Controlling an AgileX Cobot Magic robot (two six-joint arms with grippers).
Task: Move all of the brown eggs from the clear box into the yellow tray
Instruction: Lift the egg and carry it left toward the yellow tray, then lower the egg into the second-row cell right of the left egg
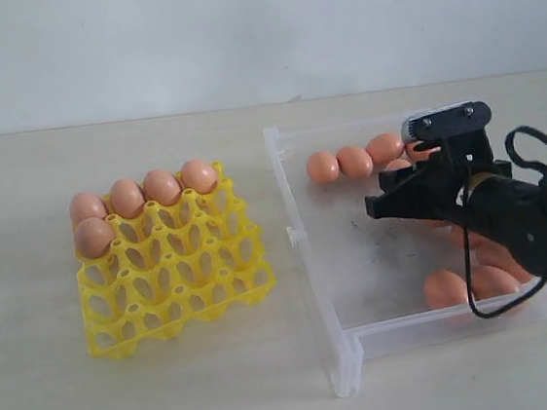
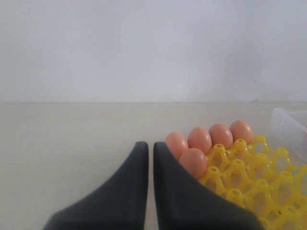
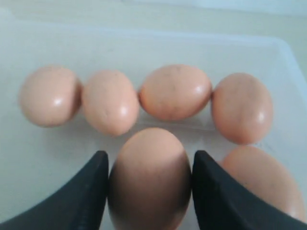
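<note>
Gripped from both sides by the dark jaws of the right gripper, a smooth orange-brown oval egg sat closest to the wrist camera. Its long axis ran along the jaws, pointing at a row of four more brown eggs lined against the far wall of the large clear plastic box. The third egg of that row lay lengthwise along the wall; the others stood tilted. Another egg rested just beside the held one. Bare, scuffed floor stretched from the gripper to the box's left wall, while two eggs crowded the near right corner. Left of the box on the bench, the bright yellow plastic egg tray carried five eggs: four along its far edge, one in front of the left end; remaining cups stood open. Beside the tray's left edge hovered the left gripper, its jaws all but together, holding nothing.
</note>
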